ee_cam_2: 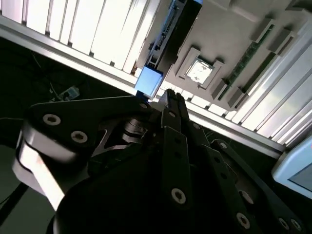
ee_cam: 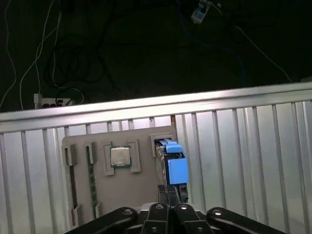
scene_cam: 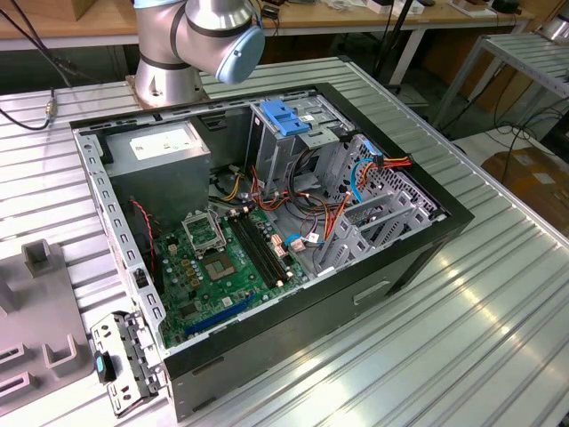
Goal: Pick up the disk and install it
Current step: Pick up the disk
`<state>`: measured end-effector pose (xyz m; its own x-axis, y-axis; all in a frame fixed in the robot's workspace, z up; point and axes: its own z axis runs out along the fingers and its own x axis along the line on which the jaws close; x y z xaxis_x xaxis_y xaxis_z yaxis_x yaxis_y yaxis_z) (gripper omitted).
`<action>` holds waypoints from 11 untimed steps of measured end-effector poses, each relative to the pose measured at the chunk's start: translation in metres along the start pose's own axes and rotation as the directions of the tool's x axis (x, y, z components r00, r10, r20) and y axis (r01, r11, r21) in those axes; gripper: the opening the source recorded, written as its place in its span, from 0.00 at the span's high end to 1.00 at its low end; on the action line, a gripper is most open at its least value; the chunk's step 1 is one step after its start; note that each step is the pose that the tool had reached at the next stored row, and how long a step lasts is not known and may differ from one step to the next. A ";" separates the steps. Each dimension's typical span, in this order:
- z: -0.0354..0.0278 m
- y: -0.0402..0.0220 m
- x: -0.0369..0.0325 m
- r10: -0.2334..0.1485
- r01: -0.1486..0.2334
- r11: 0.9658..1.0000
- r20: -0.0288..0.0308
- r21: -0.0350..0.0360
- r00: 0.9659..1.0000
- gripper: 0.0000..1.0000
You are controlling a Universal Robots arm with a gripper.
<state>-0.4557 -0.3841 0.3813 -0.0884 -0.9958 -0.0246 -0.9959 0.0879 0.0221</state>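
The disk (ee_cam: 170, 163) stands on edge in a slot of a grey fixture tray (ee_cam: 97, 180), with a blue plastic rail on its upper side. In the second wrist view the disk (ee_cam_2: 165, 44) runs away from my fingertips, its blue rail end closest to them. My gripper (ee_cam: 171, 195) hovers just above the near end of the disk, fingers pressed together with nothing between them. In the second wrist view the gripper (ee_cam_2: 171, 100) sits right beside that blue rail end.
The tray also holds a processor chip (ee_cam: 120, 156) and a memory stick (ee_cam: 90, 180). It lies near the edge of the slatted aluminium table (ee_cam: 243, 146). An open computer case (scene_cam: 267, 213) with a blue drive cage (scene_cam: 284, 116) and grey power supply (scene_cam: 164, 147) stands mid-table.
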 end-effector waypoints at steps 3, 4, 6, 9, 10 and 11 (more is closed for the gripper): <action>0.0039 0.0002 -0.0025 -0.018 0.018 1.000 0.000 0.003 1.000 0.71; 0.0056 0.0002 -0.0029 -0.019 0.019 1.000 0.000 0.003 1.000 0.64; 0.0099 0.0001 -0.0034 -0.019 0.019 1.000 0.000 0.003 1.000 0.52; 0.0158 0.0007 -0.0034 -0.020 0.020 1.000 0.000 0.003 1.000 0.46; 0.0190 0.0013 -0.0032 -0.020 0.020 1.000 0.000 0.003 1.000 0.40; 0.0226 0.0018 -0.0031 -0.023 0.023 1.000 0.000 0.003 1.000 0.40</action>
<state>-0.4576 -0.3803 0.3588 -0.0658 -0.9975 -0.0246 -0.9977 0.0653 0.0190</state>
